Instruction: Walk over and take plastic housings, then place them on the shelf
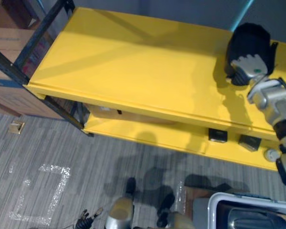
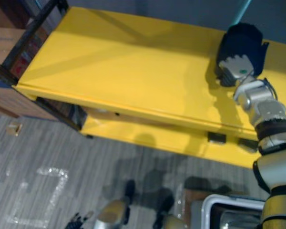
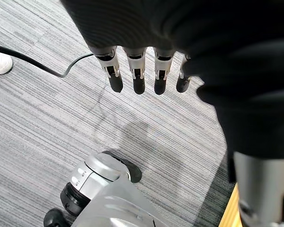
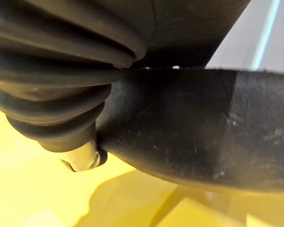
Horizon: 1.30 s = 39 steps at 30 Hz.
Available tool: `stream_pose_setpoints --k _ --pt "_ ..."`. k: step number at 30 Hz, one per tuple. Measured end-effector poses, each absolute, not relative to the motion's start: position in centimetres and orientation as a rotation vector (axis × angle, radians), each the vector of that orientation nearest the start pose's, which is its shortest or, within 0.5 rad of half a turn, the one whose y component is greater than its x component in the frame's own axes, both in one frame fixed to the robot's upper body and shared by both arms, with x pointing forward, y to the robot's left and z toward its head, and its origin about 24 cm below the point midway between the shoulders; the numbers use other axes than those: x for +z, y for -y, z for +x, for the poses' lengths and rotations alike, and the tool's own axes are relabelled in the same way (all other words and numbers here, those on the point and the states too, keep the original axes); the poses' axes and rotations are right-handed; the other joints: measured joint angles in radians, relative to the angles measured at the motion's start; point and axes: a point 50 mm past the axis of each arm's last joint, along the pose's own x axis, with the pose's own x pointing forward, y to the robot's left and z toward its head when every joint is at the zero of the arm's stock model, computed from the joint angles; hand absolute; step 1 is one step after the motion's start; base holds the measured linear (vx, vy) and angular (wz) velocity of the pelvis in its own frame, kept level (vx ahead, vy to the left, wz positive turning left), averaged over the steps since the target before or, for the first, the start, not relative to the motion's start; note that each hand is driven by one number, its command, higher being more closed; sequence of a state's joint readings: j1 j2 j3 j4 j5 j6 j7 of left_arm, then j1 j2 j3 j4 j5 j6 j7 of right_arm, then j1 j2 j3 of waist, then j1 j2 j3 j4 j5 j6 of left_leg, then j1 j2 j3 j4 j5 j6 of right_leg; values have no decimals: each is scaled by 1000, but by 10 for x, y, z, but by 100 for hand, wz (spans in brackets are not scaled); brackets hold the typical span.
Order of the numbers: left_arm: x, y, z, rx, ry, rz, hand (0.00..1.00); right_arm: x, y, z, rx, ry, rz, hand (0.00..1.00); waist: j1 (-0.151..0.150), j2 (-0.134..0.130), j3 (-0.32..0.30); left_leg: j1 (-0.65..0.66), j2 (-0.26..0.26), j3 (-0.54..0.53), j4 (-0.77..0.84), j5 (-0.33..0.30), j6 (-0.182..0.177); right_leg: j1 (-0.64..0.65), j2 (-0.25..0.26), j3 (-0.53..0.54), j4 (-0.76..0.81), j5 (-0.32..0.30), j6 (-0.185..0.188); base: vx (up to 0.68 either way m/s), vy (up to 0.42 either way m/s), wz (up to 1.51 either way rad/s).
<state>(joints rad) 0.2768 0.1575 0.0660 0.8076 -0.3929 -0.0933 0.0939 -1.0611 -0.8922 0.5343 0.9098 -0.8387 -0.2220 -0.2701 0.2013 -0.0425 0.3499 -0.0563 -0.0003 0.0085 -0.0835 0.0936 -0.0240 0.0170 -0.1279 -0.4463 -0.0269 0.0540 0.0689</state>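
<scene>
The placing step is under way: the right hand (image 1: pixel 249 64) meets the black plastic housing (image 1: pixel 250 40) at the far right of the yellow shelf (image 1: pixel 133 71), over its top board. Its fingers are closed on the housing. The next move calls for seating the housing flat, then letting go. The left hand (image 3: pixel 138 75) hangs over the floor, fingers straight.

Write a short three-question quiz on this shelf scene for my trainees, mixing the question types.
1. True or false: the right robot hand is at a black housing over the top of the yellow shelf.
2. The left robot hand hangs over: A) grey carpet B) a table C) a drawer.
3. Fill in: the two small dark boxes sit on the shelf's ___ board.

Key: 1 true; 2 A; 3 lower.
</scene>
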Motion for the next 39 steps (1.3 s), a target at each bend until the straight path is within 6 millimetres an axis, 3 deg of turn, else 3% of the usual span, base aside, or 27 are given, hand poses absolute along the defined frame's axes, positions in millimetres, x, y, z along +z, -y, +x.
stream_pose_setpoints --k 8,13,14,19,30,35,39 --pt "-142 -233 71 486 -928 -178 0 226 288 376 -114 294 -1906 100 0 -8 4 -1 1 3 0 0 0 -4 1 6 1 -1 -1 -3 0 0" --pt "-138 -244 73 495 -899 -146 0 230 289 373 -94 318 -1927 100 0 -11 9 -40 7 2 0 5 -5 -53 3 11 20 -4 -7 -9 -6 0" --pt "-138 -244 73 494 -898 -147 0 230 290 373 -95 317 -1929 0 0 -10 9 -40 7 2 0 5 -5 -53 3 11 20 -4 -7 0 0 0" --pt "-137 -244 75 492 -885 -147 0 232 299 371 -64 216 -1956 0 0 -6 24 -49 7 2 0 5 -5 -63 3 10 23 -7 -11 2 0 1" --pt "-136 -244 76 479 -878 -154 0 246 307 367 -111 174 -1965 0 0 2 43 -47 8 6 0 5 -5 -67 2 15 34 -8 -13 -3 1 -1" --pt "-136 -244 77 477 -875 -154 0 244 307 367 -93 155 -1966 0 1 2 42 -30 8 27 0 4 -5 -62 1 36 36 -8 -12 -7 4 -11" --pt "-135 -244 78 477 -870 -155 0 234 320 360 -90 111 -1951 0 -8 0 42 -11 10 29 -5 4 -5 -44 2 38 34 -8 -12 -10 0 -4"
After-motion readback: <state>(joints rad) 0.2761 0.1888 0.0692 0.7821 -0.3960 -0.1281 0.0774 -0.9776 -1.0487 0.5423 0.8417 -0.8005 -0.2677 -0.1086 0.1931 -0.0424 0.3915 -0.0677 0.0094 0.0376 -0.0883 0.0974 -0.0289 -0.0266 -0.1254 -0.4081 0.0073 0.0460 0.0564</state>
